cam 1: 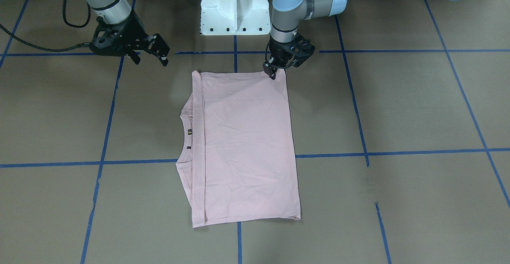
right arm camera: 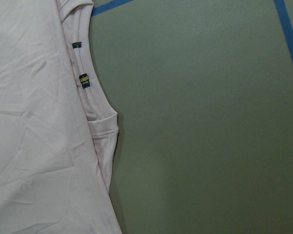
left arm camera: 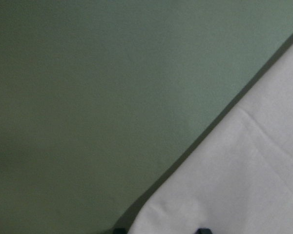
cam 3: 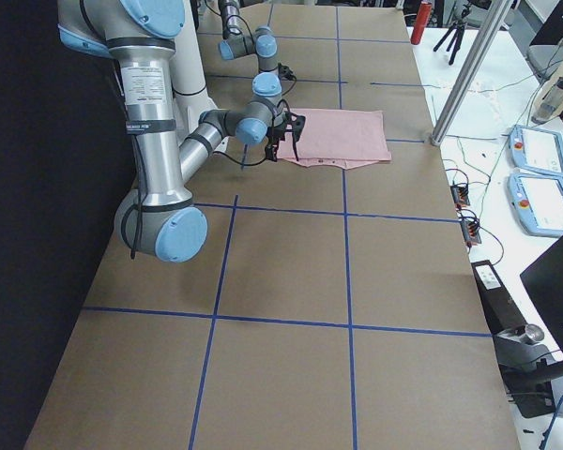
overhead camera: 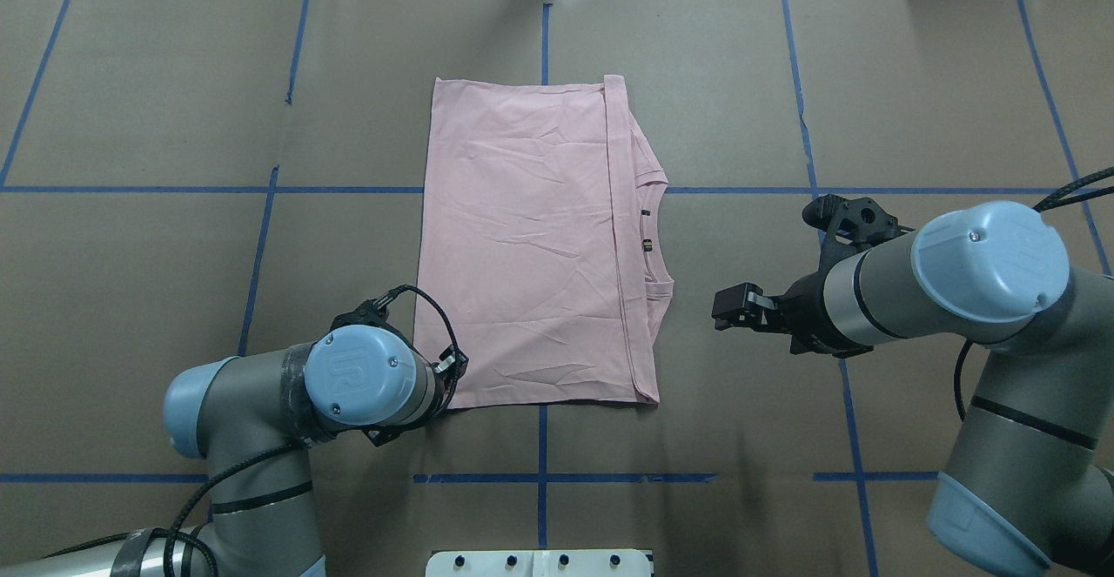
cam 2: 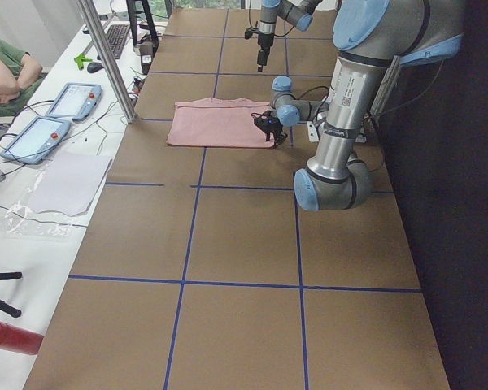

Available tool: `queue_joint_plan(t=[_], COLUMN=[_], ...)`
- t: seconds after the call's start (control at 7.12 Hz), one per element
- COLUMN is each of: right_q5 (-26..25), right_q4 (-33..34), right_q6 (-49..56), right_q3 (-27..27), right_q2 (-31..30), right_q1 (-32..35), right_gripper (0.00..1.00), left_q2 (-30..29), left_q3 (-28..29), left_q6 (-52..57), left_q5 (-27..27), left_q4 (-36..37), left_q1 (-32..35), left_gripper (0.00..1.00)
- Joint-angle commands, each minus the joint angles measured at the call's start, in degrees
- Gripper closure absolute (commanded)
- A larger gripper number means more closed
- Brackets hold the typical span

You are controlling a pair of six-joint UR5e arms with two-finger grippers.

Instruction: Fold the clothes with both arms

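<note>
The light pink T-shirt [cam 1: 247,136] lies flat and folded into a rectangle at the table's middle, plain side up. Its ribbed collar [cam 1: 185,130] sticks out on the side toward my right arm. It also shows in the overhead view [overhead camera: 522,246]. My left gripper [cam 1: 273,75] points straight down at the shirt's corner nearest my base, and its fingers are closing on the edge. The left wrist view shows only that corner [left arm camera: 244,185] on the table. My right gripper [cam 1: 152,61] is open and empty, hovering beside the collar side, apart from the shirt [right arm camera: 34,122].
The brown table is gridded with blue tape [overhead camera: 541,29]. My white pedestal [cam 1: 234,5] stands just behind the shirt. Off the far edge are a metal post [cam 2: 106,57], tablets [cam 2: 57,101] and an operator's arm [cam 2: 8,69].
</note>
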State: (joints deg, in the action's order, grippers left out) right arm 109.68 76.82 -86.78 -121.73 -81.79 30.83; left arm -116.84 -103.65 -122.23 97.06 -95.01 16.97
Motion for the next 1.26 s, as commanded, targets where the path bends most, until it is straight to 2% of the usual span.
queue_joint_plan(t=[0.0,0.56,0.7,0.84,0.98,1.12], right_q5=[0.01,-0.16,-0.16,-0.34,-1.91,-3.75], right_q4=[0.0,0.0,0.17,2.09,5.41,7.27], right_q6=[0.03,-0.14,-1.36,-8.08,-10.23,-13.13], right_q3=[0.0,1.57,6.02,10.07,11.68,12.47], right_q2=[-0.03,0.84,5.81,10.47,14.17,14.9], right_q1=[0.02,-0.33,-0.42,-1.9,-3.22,-5.67], right_gripper=[0.0,0.0,0.0,0.0,0.0,0.0], left_q2=[0.03,-0.32,-0.41,-0.58,-0.5,-0.41], left_q3=[-1.98,-3.31,-3.22,-3.31,-3.31,-3.66], left_q6=[0.41,0.85,0.94,0.94,1.03,1.55], left_q5=[0.24,0.41,0.41,0.41,0.41,0.41], left_q4=[0.96,2.9,2.9,2.9,2.9,2.9], left_q1=[0.08,-0.01,-0.01,-0.01,0.08,0.08], left_gripper=[1.0,1.0,1.0,1.0,1.0,1.0])
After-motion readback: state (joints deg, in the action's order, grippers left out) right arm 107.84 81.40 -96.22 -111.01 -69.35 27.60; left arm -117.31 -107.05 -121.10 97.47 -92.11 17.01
